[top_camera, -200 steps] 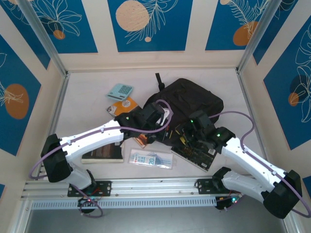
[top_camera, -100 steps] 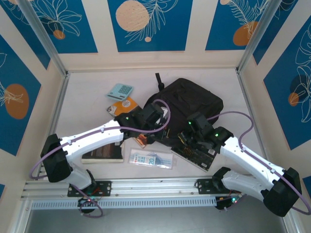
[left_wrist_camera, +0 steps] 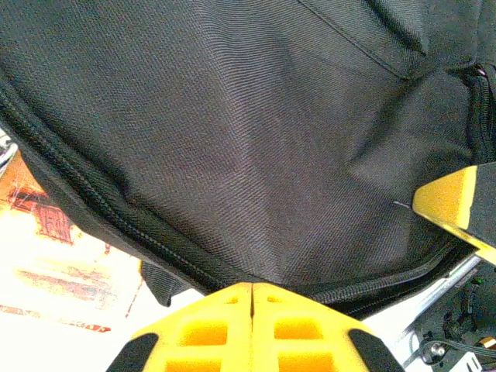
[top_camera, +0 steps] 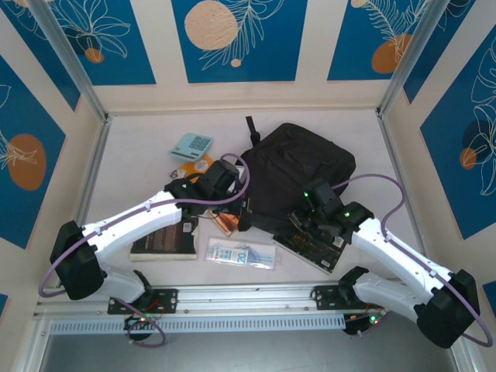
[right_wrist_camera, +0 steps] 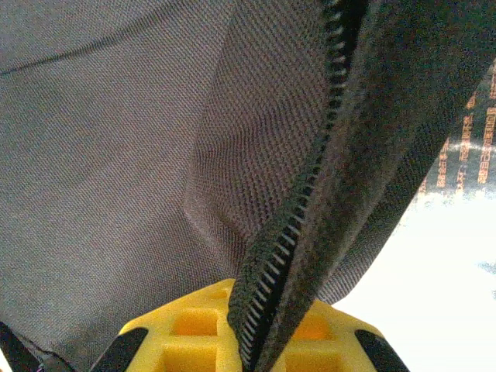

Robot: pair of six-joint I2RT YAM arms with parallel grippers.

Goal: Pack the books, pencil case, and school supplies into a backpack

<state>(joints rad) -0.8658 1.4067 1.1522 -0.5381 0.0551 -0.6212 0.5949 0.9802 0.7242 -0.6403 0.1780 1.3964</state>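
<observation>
The black backpack [top_camera: 302, 170] lies at the table's middle back. My left gripper [top_camera: 239, 190] is at its near left edge; in the left wrist view its jaws [left_wrist_camera: 252, 285] are pressed shut right on the zipper seam [left_wrist_camera: 116, 225] of the backpack. My right gripper [top_camera: 308, 203] is at the near right edge, shut on a fold of the zipper edge [right_wrist_camera: 310, 201]. The pencil case [top_camera: 241, 253] lies in front. A brown-black book [top_camera: 163, 244], a black gold-patterned book [top_camera: 314, 246] and orange books [top_camera: 225, 223] lie around. The teal square item [top_camera: 191, 145] sits behind.
A second orange book [top_camera: 203, 164] lies beside the teal item, partly under my left arm. A metal rail [top_camera: 248, 298] runs along the near edge. Frame posts and patterned walls close in the sides and back.
My right gripper has shut on the backpack's zipper edge. The left arm has drawn left and back, its jaws staying shut at the backpack's edge.
</observation>
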